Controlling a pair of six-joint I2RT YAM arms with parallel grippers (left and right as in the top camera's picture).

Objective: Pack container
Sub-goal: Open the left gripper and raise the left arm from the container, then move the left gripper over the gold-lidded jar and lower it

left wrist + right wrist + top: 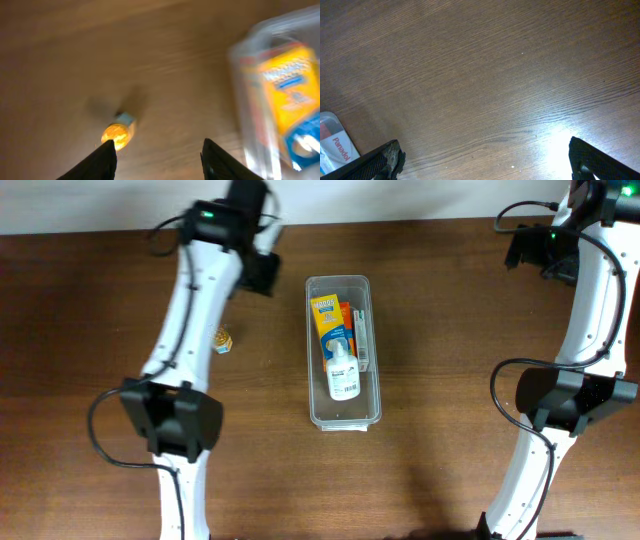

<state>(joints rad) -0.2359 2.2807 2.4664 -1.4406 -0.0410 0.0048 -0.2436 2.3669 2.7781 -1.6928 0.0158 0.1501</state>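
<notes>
- Target first: a small gold, shiny piece (222, 340) lies loose on the table (100, 330), left of the container and well apart from it. Blur hides what it is, but it looks like the next thing to pack.
- The left gripper (157, 150) hangs over that piece, jaws partly parted and holding nothing. In the wrist view the piece sits by the left finger (106, 159), not between the two. It probably needs to be centred in the gap before going down. Because the piece is low and small, the tips should reach almost to the wood and close gently.
- The container (345, 415) stands mid-table and holds a yellow box (330, 320) and a white bottle (343, 375). Its near end looks freest, so that is likely the best place to drop the piece.
- The right gripper (485, 150) is far right over bare wood, jaws wide and empty, with a pill pack (335, 145) at the edge of its view. It is best kept clear.
</notes>
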